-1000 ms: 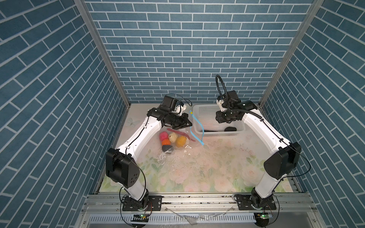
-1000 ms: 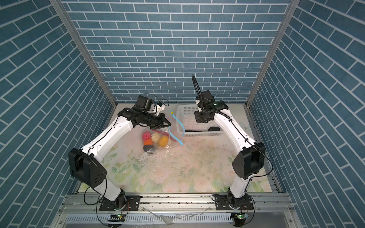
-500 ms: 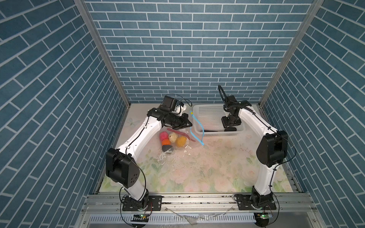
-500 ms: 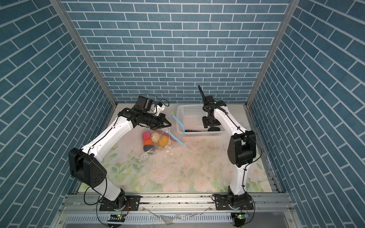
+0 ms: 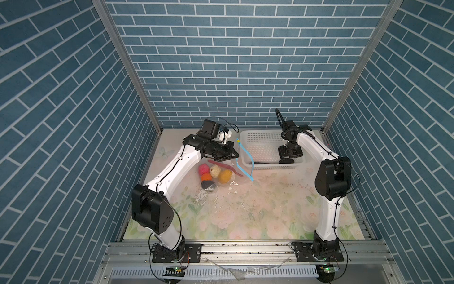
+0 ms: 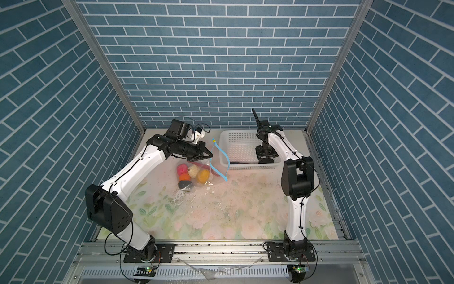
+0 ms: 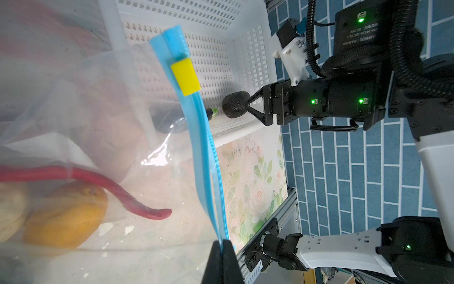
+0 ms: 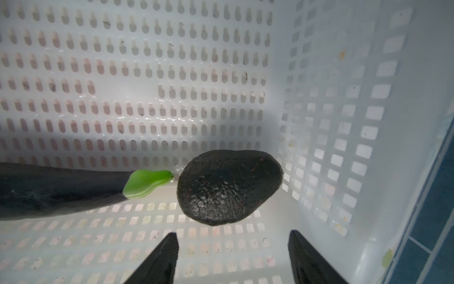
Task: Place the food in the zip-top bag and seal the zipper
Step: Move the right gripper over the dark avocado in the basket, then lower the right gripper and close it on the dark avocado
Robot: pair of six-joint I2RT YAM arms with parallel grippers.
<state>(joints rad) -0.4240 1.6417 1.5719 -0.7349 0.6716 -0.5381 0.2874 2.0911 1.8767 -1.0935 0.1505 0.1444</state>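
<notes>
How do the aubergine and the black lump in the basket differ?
The aubergine is long and smooth with a green cap; the black lump is short, rounded and pebbly. The aubergine runs out of the right wrist view; the lump shows whole. Both are dark and lie in the white basket.

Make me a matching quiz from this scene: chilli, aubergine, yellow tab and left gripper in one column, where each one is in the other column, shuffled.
1 chilli
2 aubergine
3 yellow tab
4 left gripper

A in the basket
B shut on the zipper
C inside the bag
D near the zipper's end

Pairs: 1-C, 2-A, 3-D, 4-B
</notes>
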